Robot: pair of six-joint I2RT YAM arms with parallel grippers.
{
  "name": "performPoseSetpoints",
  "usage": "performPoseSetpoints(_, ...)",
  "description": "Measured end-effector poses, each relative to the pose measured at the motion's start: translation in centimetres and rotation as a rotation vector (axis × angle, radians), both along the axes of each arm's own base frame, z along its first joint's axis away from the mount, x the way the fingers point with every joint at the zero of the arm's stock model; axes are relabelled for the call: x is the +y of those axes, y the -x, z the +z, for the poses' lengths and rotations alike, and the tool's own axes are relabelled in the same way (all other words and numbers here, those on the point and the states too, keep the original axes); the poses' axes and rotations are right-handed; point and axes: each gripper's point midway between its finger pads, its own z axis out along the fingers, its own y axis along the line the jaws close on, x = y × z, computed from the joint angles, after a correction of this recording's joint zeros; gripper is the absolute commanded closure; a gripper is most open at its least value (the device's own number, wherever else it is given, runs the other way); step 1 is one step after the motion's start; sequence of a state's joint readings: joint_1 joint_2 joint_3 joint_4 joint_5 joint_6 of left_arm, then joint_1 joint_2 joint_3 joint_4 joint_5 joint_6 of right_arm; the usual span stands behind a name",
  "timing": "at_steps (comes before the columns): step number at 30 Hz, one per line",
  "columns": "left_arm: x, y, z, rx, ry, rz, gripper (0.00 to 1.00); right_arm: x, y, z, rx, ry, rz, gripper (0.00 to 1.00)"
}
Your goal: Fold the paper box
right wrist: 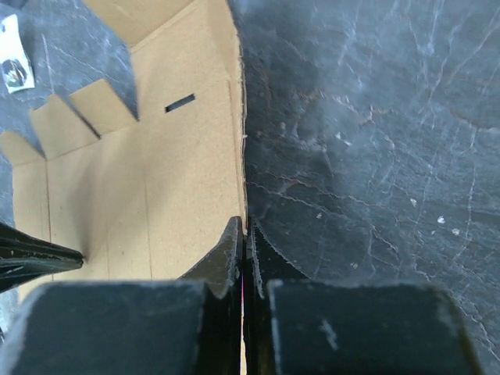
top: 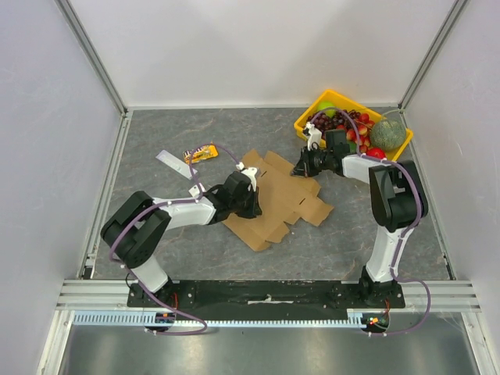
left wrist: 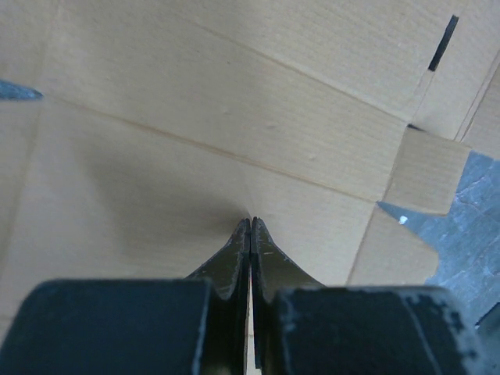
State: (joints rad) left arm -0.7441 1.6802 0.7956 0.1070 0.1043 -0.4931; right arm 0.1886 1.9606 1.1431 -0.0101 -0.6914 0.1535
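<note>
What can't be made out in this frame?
Right wrist view: whether the right gripper really pinches the paper box edge; its fingertips cover the contact.
Top view: box creases beneath the left gripper, hidden by that arm.
Top view: small packet print, too small.

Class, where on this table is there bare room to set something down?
Bare table lies along its far edge, between the snack packet and the yellow tray, behind the cardboard sheet. More lies in front of the sheet, near the front edge. Crowded: the middle and the tray's corner.
</note>
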Motion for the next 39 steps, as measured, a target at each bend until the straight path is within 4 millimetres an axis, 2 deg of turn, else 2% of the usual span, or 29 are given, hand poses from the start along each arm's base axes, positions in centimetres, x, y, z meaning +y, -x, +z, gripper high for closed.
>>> performPoseSetpoints(4, -0.1, -0.7, 2.4, -0.032, 0.005, 0.016, 0.84, 0.6, 0.0, 2.5, -0.052, 0.039, -0.024, 1.00)
performPoseSetpoints(6, -0.4, -1.9, 5.3, -0.079, 0.037, 0.032, 0.82, 1.1, 0.4, 3.7, -0.079, 0.074, -0.032, 1.00)
performPoseSetpoints(9, -0.1, -4.5, 10.9, -0.176, 0.113, 0.070, 0.81, 2.6, 1.7, 5.4, -0.124, 0.136, -0.019, 1.00)
performPoseSetpoints(12, 1.3, -7.7, 15.6, -0.267, 0.172, 0.133, 0.82, 3.9, 3.1, 6.9, -0.170, 0.182, -0.001, 1.00)
performPoseSetpoints(14, 2.8, -9.7, 17.4, -0.309, 0.187, 0.178, 0.83, 3.8, 3.8, 7.6, -0.195, 0.198, -0.008, 1.00)
performPoseSetpoints(18, 5.1, -11.6, 17.7, -0.314, 0.184, 0.228, 0.84, 2.0, 4.9, 8.2, -0.228, 0.240, -0.065, 0.98)
performPoseSetpoints(21, 6.1, -12.3, 17.3, -0.305, 0.178, 0.245, 0.84, 0.7, 5.6, 8.4, -0.253, 0.264, -0.103, 0.96)
performPoseSetpoints(23, 6.6, -12.6, 17.0, -0.300, 0.170, 0.254, 0.85, 0.3, 5.9, 8.4, -0.269, 0.270, -0.118, 0.98)
performPoseSetpoints(31, 8.1, -13.9, 16.9, -0.304, 0.163, 0.280, 0.88, -0.1, 6.6, 8.3, -0.330, 0.319, -0.112, 1.00)
performPoseSetpoints(35, 8.4, -14.5, 16.0, -0.286, 0.153, 0.287, 0.89, -0.3, 6.9, 8.2, -0.319, 0.371, -0.136, 1.00)
performPoseSetpoints(39, 8.1, -14.6, 14.9, -0.258, 0.149, 0.274, 0.91, -0.2, 6.2, 9.7, -0.318, 0.394, -0.160, 1.00)
